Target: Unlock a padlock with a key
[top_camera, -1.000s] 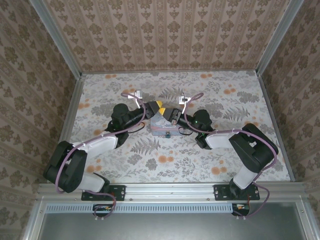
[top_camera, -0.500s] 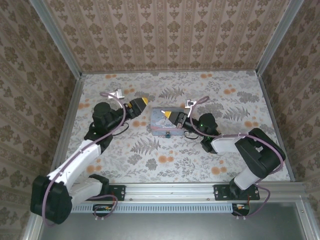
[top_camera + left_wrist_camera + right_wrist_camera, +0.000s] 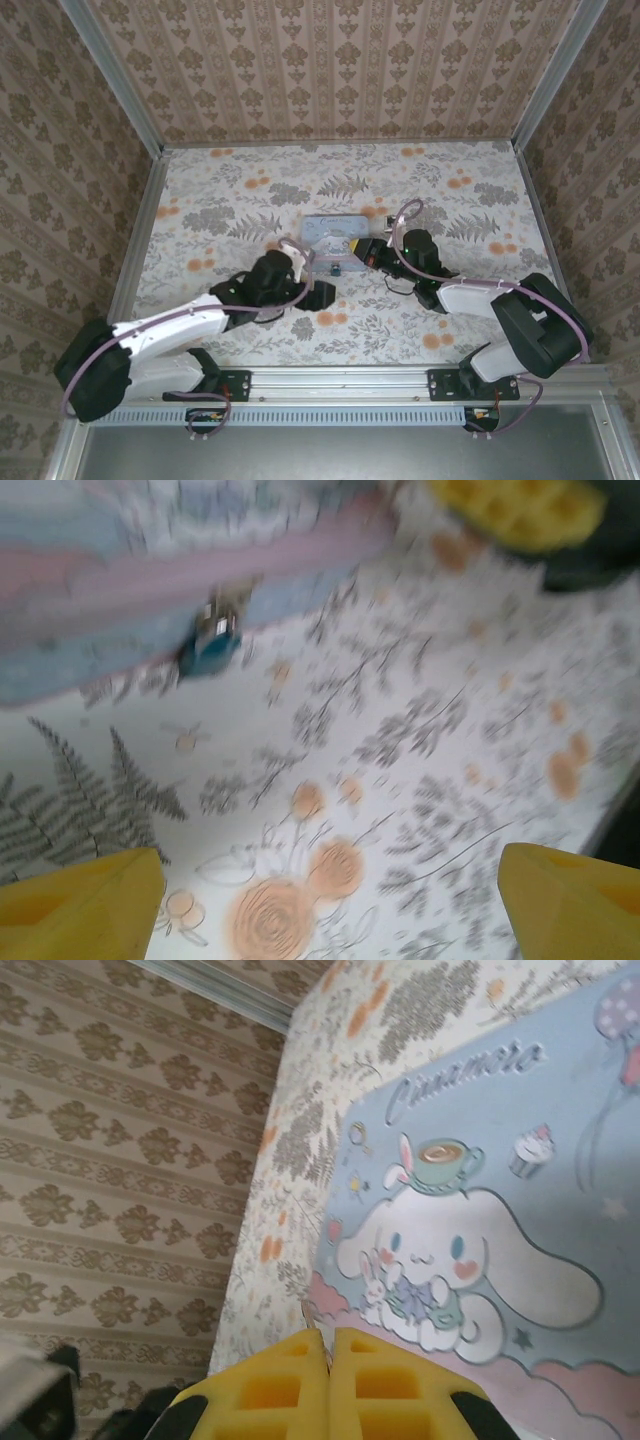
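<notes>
1. The left arm has swung a long way in the last second. It was up at the far-left corner of the blue box [image 3: 120, 570], then out to the left and well clear of it, and now reaches in low from the near side.
2. The left claw [image 3: 325, 905] has gone from partly closed to wide open. In its wrist view the two yellow fingertips sit at opposite bottom corners with bare desk [image 3: 400, 780] between them, and it holds nothing.
3. The padlock [image 3: 208, 645] hangs at the box's near edge — small, dark and teal-tinted, resting against the desk. It lies ahead of the open left claw and apart from it, off to one side of the claw's centre line.
4. The right claw [image 3: 330, 1375] has drawn back a little and now sits at the right end of the box. Its yellow pads are pressed together over the cartoon lid. I cannot make out a key between them, so whether one is pinched there is unclear.
5. The box itself now sits flat, as it did a second ago.
6. My reading is that the left arm has come round for the padlock — likely to steady it. The lock is still shut as far as the blurred view allows, and the left claw must line up on it before closing.
</notes>
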